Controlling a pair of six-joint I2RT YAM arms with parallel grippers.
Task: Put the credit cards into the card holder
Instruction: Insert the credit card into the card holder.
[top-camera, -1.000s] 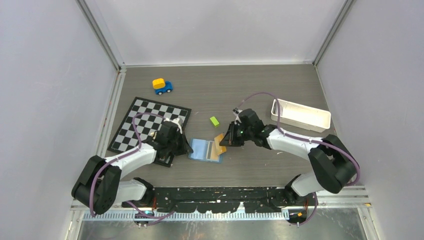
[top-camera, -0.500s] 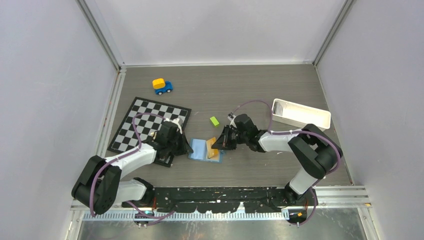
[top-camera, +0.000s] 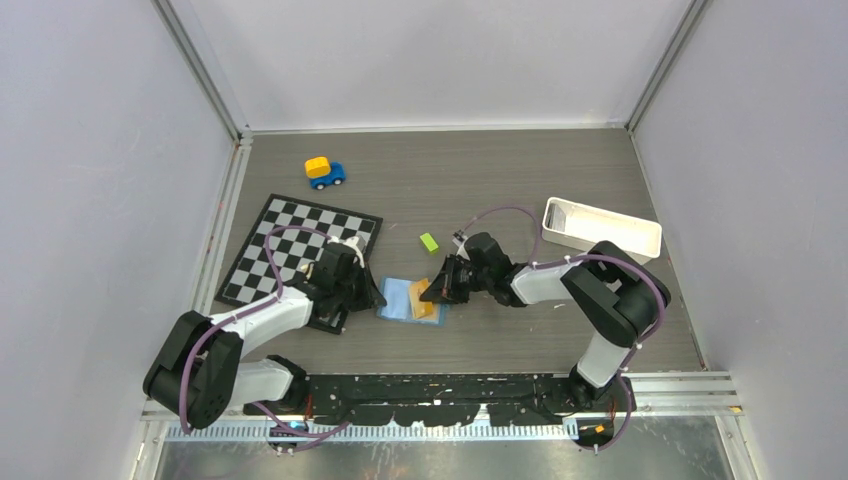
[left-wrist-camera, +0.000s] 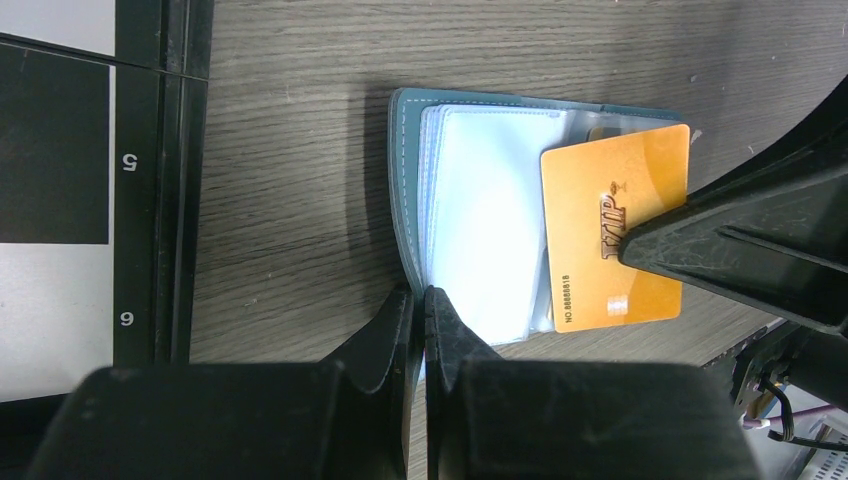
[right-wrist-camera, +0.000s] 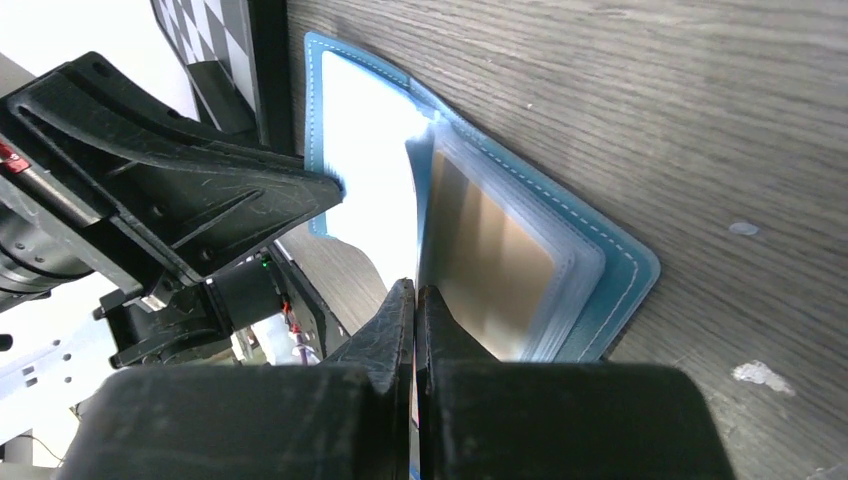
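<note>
**Step in hand: seating the card in a sleeve.**

1. Left claw (left-wrist-camera: 420, 300): closed, with its tips pinching the nearest edge of the small teal-blue folding card holder (left-wrist-camera: 470, 200). The card holder lies opened flat on the dark wood-grain bench (left-wrist-camera: 300, 120), directly ahead of this claw. Maintain the clamp. It is judged to be the only restraint against the card holder sliding under the push.

2. Right claw (right-wrist-camera: 415, 295): closed on one edge of the tan-gold rectangular plastic credit card (left-wrist-camera: 600, 200). The credit card lies ahead of its tips, over the clear inner sleeves. Its leading edge has not yet entered a sleeve.

3. Keep the credit card flat and in line with the sleeve mouth. Advance it toward the left claw in a short, straight stroke. Do not tilt it upward, as the thin sleeves would likely buckle or lift.

4. Release only once the credit card sits square in the sleeve. The two claws stand close together, so allow for contact between them.

5. No dark card can be made out. A black-and-white checkerboard mat (left-wrist-camera: 60, 150) lies near the left claw's outer side. A small lime-green block (top-camera: 429, 242) lies on the far side of the right claw, apart from the card holder.
</note>
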